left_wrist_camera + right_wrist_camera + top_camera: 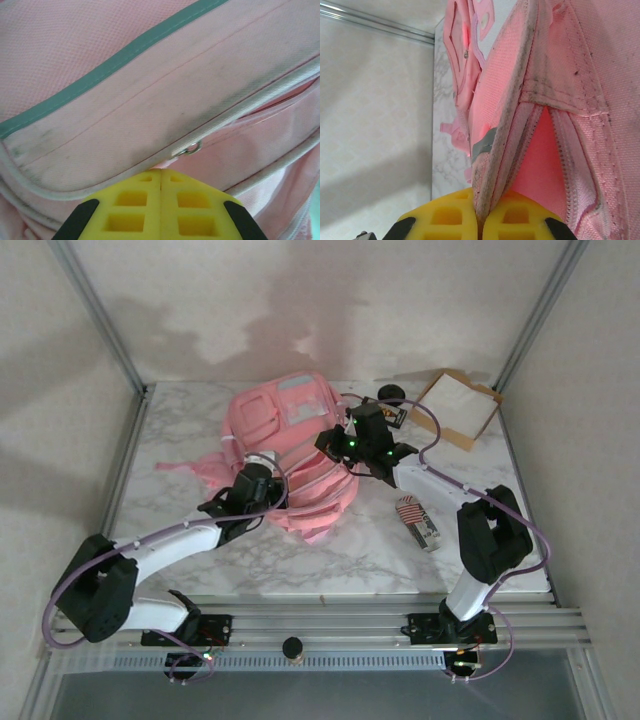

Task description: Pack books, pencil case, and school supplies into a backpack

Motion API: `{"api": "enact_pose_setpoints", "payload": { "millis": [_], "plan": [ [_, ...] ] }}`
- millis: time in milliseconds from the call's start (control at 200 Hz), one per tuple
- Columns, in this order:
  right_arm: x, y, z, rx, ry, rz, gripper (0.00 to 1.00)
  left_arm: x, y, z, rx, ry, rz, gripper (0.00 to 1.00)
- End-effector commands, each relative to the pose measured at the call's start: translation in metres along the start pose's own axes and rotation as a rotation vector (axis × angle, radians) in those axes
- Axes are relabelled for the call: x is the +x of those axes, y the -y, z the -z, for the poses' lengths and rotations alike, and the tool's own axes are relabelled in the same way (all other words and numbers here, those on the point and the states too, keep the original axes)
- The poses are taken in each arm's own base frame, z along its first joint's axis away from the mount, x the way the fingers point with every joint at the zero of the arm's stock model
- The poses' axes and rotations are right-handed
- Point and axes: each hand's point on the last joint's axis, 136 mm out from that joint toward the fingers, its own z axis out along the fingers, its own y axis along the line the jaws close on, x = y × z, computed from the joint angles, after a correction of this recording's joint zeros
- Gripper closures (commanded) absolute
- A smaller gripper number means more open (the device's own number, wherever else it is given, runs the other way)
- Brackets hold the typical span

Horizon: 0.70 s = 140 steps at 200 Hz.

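Pink, limp cloth: the backpack [290, 430] lies mid-tabletop [350, 552]. My right end effector [481, 204], at its 3 o'clock, pinches the piped rim beside the open zip. My left end effector [160, 173], at 8 o'clock, is shut, empty, by the fabric. It'll sag, so I'd hold the seams.

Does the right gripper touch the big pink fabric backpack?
Touching. The right wrist view shows the right gripper shut on the grimy edge of the pink fabric backpack beside its open zipper.
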Motion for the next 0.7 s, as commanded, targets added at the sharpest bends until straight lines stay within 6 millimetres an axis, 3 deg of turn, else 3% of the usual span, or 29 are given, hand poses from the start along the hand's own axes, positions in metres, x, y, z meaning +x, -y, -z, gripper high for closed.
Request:
{"api": "enact_pose_setpoints", "payload": {
  "millis": [0, 190, 340, 395, 471, 591, 696],
  "plan": [
    [-0.016, -0.041, 0.021, -0.113, 0.056, 0.066, 1.00, 0.013, -0.025, 0.007, -0.097, -0.033, 0.005, 1.00],
    [-0.016, -0.043, 0.018, -0.121, 0.043, 0.069, 1.00, 0.023, -0.023, 0.006, -0.066, -0.082, -0.026, 1.00],
    [-0.016, -0.043, 0.017, -0.129, 0.041, 0.064, 1.00, 0.013, -0.010, -0.005, 0.054, -0.077, 0.006, 0.77],
    [-0.015, -0.043, 0.017, -0.132, 0.035, 0.063, 1.00, 0.006, -0.010, -0.008, 0.045, -0.054, 0.000, 0.63],
    [-0.013, -0.042, 0.016, -0.134, 0.028, 0.054, 1.00, 0.001, -0.006, -0.011, 0.062, -0.038, -0.015, 0.55],
    [-0.012, -0.045, 0.016, -0.142, 0.026, 0.055, 1.00, 0.001, -0.002, -0.025, 0.068, -0.064, -0.035, 0.54],
    [-0.010, -0.046, 0.016, -0.147, 0.024, 0.053, 1.00, -0.016, 0.013, -0.026, 0.125, -0.006, -0.022, 0.53]
  ]
}}
